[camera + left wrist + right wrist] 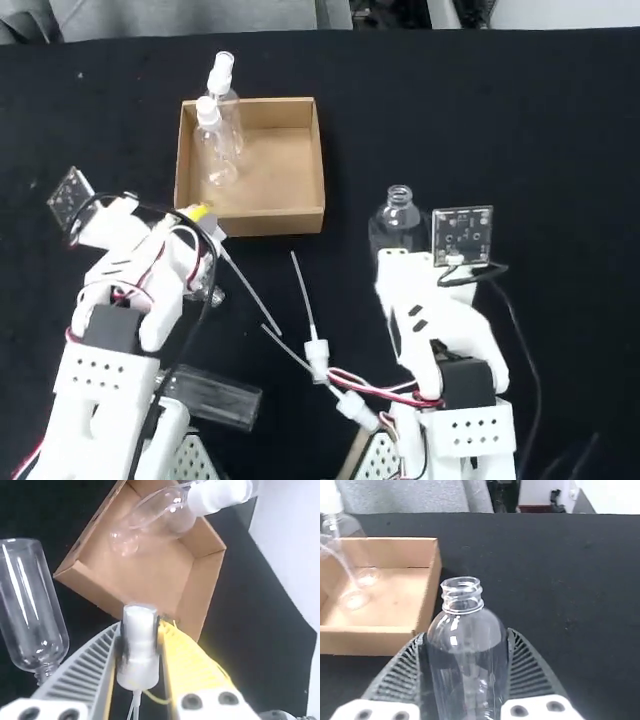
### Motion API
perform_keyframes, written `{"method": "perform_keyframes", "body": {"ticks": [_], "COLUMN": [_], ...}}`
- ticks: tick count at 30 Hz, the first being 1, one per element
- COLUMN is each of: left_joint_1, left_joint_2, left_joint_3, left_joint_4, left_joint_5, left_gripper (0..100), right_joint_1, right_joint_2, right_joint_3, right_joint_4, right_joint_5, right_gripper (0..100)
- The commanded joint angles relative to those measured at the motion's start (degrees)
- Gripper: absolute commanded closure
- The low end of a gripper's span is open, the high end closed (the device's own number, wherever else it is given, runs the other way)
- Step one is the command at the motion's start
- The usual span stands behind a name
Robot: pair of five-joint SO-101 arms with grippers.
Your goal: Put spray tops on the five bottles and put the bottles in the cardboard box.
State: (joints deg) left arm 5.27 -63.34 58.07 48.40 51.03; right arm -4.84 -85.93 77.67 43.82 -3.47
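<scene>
My left gripper (pixel 140 625) is shut on a white spray top (pixel 139 650), just outside the front left corner of the cardboard box (pixel 200 595). Seen from above, that gripper (pixel 205 222) has the top's thin tube (pixel 245 285) trailing back over the table. My right gripper (pixel 466 640) is shut on an upright clear bottle (pixel 462 620) with an open neck, which stands right of the box (pixel 265 218) in the high view (pixel 398 212). Two capped bottles (pixel 220 140) stand in the box at its left side. An uncapped bottle (pixel 30 610) is beside my left gripper.
Two loose spray tops (pixel 318 352) (pixel 350 405) with long tubes lie on the black table between the arms' bases. Another clear bottle (pixel 210 395) lies by the left arm's base. Red and white cables run near the right arm's base.
</scene>
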Motion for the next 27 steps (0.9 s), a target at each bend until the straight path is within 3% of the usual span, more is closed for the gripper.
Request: {"method": "perform_keyframes", "body": {"ticks": [1,27], "left_joint_1": [-0.66,-6.81], "left_joint_2": [-4.4,-17.23], "left_joint_3": [-0.04,0.57], "left_joint_4": [-0.26,-0.26], "left_joint_5": [-0.18,0.18], "left_gripper": [97,97], "right_joint_1": [-1.67,-10.81], "right_joint_2": [-1.27,-1.27], "right_joint_3": [-0.66,-0.31], "right_joint_4": [-1.93,-1.93], "right_joint_5": [0.0,0.09], "right_gripper": [98.6,98.6]}}
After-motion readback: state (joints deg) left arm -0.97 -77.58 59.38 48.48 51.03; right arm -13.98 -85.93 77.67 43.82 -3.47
